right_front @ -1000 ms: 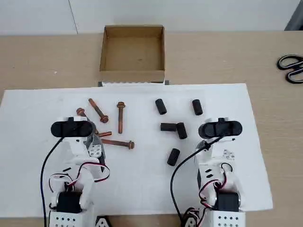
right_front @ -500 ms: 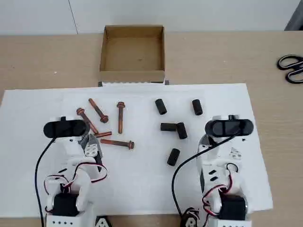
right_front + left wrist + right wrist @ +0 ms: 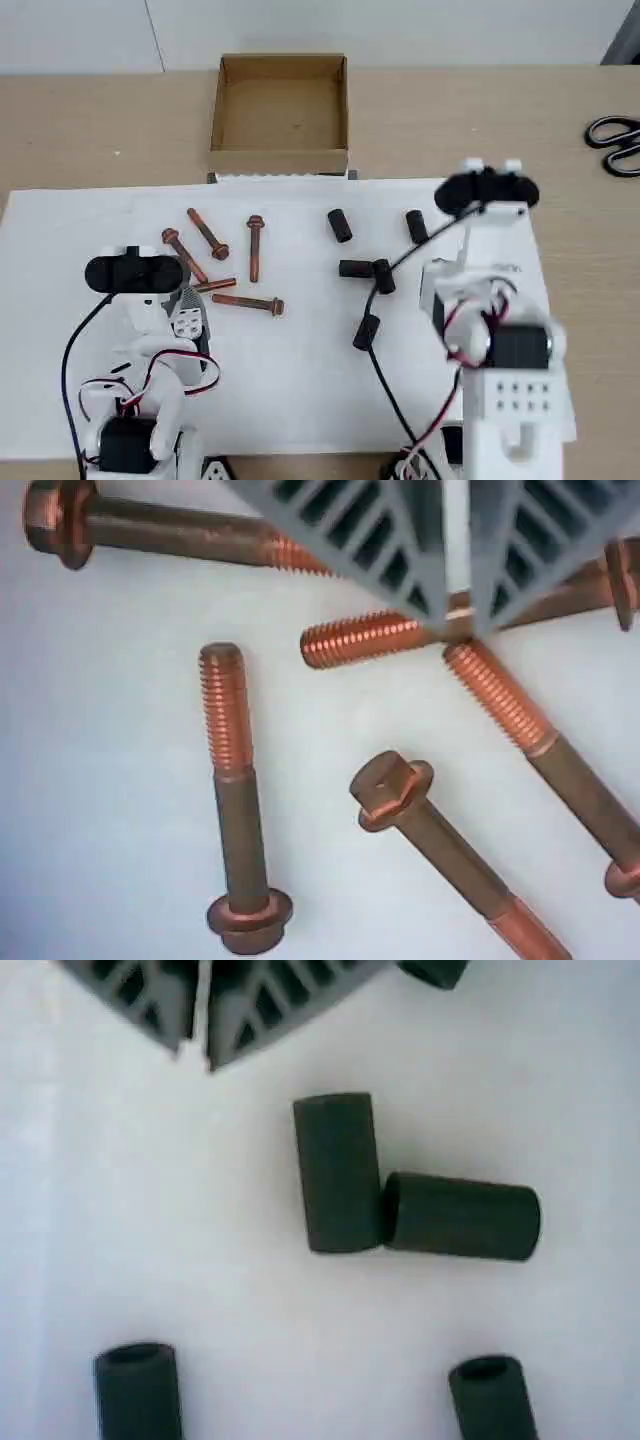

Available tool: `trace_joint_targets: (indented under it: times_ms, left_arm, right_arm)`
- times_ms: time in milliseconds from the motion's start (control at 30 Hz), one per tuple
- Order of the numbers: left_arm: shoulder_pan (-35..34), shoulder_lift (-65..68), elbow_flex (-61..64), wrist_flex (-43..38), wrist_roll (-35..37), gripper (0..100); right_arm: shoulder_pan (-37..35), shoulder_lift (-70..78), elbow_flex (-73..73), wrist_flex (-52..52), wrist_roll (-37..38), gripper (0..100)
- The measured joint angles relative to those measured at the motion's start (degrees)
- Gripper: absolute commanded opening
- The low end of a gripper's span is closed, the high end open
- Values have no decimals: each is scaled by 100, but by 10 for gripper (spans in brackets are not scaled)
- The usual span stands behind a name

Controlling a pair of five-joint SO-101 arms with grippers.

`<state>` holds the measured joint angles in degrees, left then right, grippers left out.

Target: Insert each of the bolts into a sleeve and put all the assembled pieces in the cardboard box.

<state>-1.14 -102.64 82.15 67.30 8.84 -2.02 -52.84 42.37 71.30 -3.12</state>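
The left gripper (image 3: pixel 458 620), fingers pressed together, hangs just over five copper bolts (image 3: pixel 254 248) scattered on the white paper (image 3: pixel 300 380). The right gripper (image 3: pixel 197 1052), likewise closed and empty, hovers near five black sleeves (image 3: pixel 340 225). Its black cable (image 3: pixel 376 303) crosses two of them. Beyond stands the open cardboard box (image 3: pixel 280 160). Scissors (image 3: pixel 615 143) lie far right.

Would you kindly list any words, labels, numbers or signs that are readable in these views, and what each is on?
No text can be read here.
Small dark marks on the right arm's white housing: too small to read.
The bolts, sleeves and cardboard box show no print.
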Motion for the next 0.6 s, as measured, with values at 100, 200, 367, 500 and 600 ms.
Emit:
trace_joint_targets:
  times_ms: [100, 200, 367, 500, 600]
  left_arm:
    - [0, 0, 0, -53, 0, 6]
    - [0, 0, 0, -299, 0, 6]
    - [0, 0, 0, -413, 0, 7]
    - [0, 0, 105, -431, 0, 8]
    - [0, 0, 290, -431, -105, 8]
  right_arm:
    - [0, 1240, -1108, 633, 114, 4]
    - [0, 2426, -2171, 1248, 527, 4]
    - [0, 4088, -3736, 1829, 923, 11]
    - [0, 5064, -4712, 2031, 1134, 99]
    - [-35, 5635, -5178, 2101, 1327, 124]
